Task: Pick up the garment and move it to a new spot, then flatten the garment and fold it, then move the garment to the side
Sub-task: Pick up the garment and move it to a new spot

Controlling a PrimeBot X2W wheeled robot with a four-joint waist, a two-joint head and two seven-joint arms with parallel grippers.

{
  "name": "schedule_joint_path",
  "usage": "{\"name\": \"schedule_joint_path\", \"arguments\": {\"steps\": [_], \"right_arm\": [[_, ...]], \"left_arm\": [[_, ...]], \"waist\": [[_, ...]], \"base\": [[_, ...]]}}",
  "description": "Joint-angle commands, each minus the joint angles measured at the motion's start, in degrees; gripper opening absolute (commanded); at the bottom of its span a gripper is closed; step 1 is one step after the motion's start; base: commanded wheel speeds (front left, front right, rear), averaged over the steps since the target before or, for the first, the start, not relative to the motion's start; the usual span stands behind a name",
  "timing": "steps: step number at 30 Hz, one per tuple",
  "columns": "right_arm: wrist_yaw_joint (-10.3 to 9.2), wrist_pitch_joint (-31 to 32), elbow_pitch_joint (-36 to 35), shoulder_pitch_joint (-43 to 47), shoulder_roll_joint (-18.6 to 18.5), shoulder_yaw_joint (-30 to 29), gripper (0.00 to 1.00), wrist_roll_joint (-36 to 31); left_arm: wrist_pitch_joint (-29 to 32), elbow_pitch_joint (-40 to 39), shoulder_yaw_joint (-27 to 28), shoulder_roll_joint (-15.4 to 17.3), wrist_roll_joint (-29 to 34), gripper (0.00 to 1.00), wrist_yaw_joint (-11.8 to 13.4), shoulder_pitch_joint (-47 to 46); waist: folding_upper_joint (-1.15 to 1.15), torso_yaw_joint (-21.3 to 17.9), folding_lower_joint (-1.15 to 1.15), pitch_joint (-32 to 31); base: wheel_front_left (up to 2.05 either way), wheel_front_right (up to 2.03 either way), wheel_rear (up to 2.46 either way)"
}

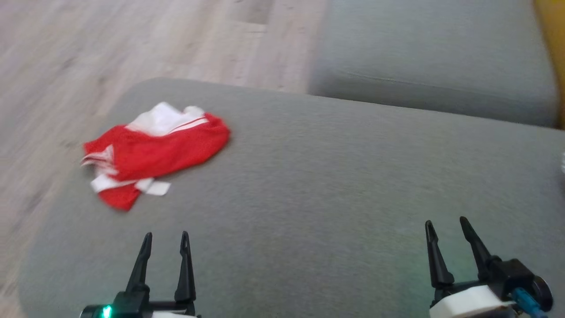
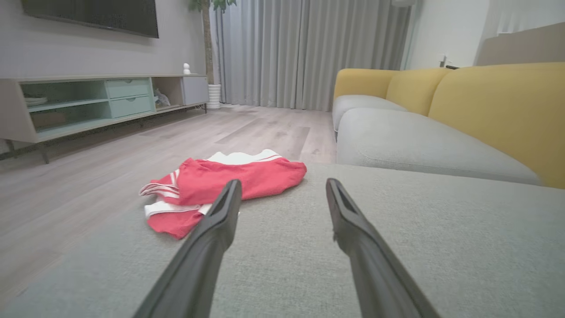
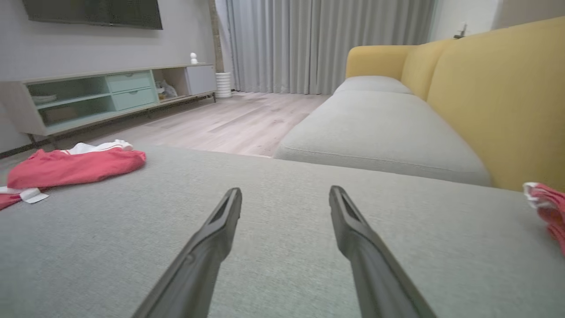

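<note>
Left gripper (image 1: 166,237) and right gripper (image 1: 446,224) — both low (jaws spread), empty.

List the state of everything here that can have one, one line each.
garment: crumpled in a heap on the grey seat near its far left corner, not held.
left tool: open, empty, short of the garment.
right tool: open, empty.
curtains: drawn shut.
drawers: shut.
television: screen dark.
second red cloth: bunched up on the seat, by the yellow backrest.
</note>
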Motion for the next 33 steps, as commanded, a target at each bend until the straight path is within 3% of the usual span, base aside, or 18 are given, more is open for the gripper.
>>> {"name": "schedule_joint_path", "arguments": {"steps": [1, 6, 12, 21, 33], "right_arm": [[0.18, -0.62, -1.98, -1.34, -0.33, 1.57, 1.00, 0.19], [0.18, -0.62, -2.16, -2.38, -0.33, 2.28, 1.00, 0.07], [0.18, -0.62, -0.91, -7.50, -0.90, 5.57, 1.00, -1.50], [0.18, -0.62, 1.08, -11.51, -3.35, 7.83, 1.00, -1.34], [0.18, -0.62, -0.06, -10.96, -4.96, 5.81, 1.00, -2.32]], "left_arm": [[-0.30, -2.27, 1.85, 0.00, 0.37, 1.00, 0.25, -2.74], [-0.31, -3.57, 2.36, 0.00, 0.50, 1.00, 0.44, -2.66], [-0.31, -7.90, 4.50, 0.00, -1.19, 1.00, 3.56, -2.48], [-0.31, -12.93, 6.22, 0.00, -3.68, 1.00, 7.86, -1.40], [-0.31, -14.33, 5.75, 0.00, -4.49, 1.00, 8.72, -3.50]], "waist": [[0.00, 5.18, 0.00, 0.24], [0.00, 11.75, 0.00, 1.01], [0.00, 14.49, 0.00, 4.64], [0.00, 16.34, 0.00, 7.60], [0.00, 16.07, 0.00, 9.80]], "base": [[0.00, 0.00, 0.00], [0.00, 0.00, 0.00], [0.00, 0.00, 0.00], [0.00, 0.00, 0.00], [0.00, 0.00, 0.00]]}}
